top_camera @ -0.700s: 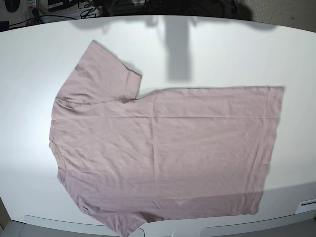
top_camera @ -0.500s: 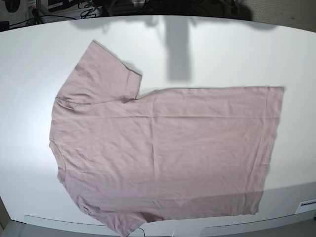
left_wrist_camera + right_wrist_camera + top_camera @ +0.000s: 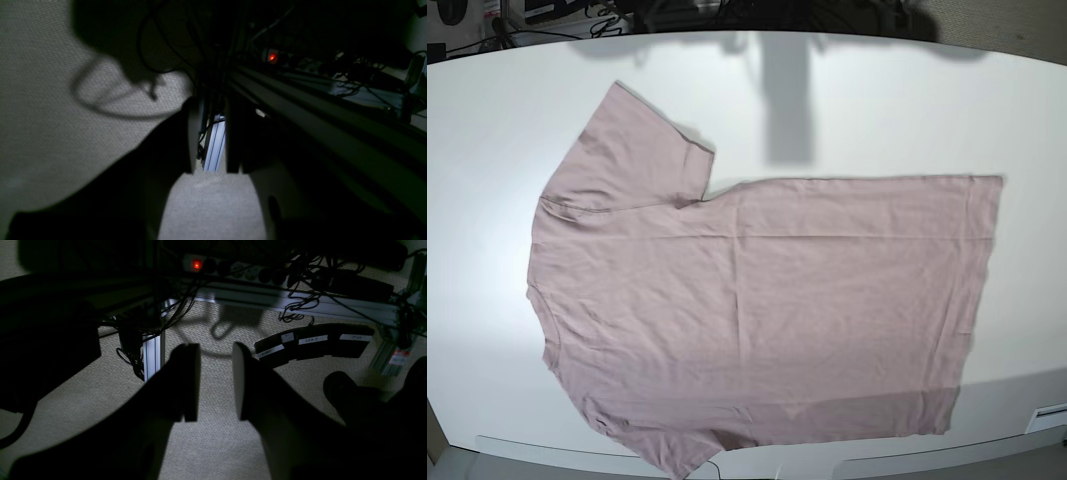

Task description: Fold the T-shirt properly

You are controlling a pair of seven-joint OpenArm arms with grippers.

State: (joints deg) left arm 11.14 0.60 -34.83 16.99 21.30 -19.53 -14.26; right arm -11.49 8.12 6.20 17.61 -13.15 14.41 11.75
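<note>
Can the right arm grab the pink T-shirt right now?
Probably not yet. The right gripper hangs over the floor with open, empty jaws, while the T-shirt lies flat on the table, nothing covering it.

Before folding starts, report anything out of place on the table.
The T-shirt lies spread flat but its near sleeve reaches the table front edge. Otherwise only light wrinkles; nothing torn or spilled.

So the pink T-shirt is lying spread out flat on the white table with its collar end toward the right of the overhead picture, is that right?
Not quite. In the base view the T-shirt does lie spread flat on the white table, but its collar and sleeves are toward the left of the picture; the straight bottom hem is the end on the right.
</note>
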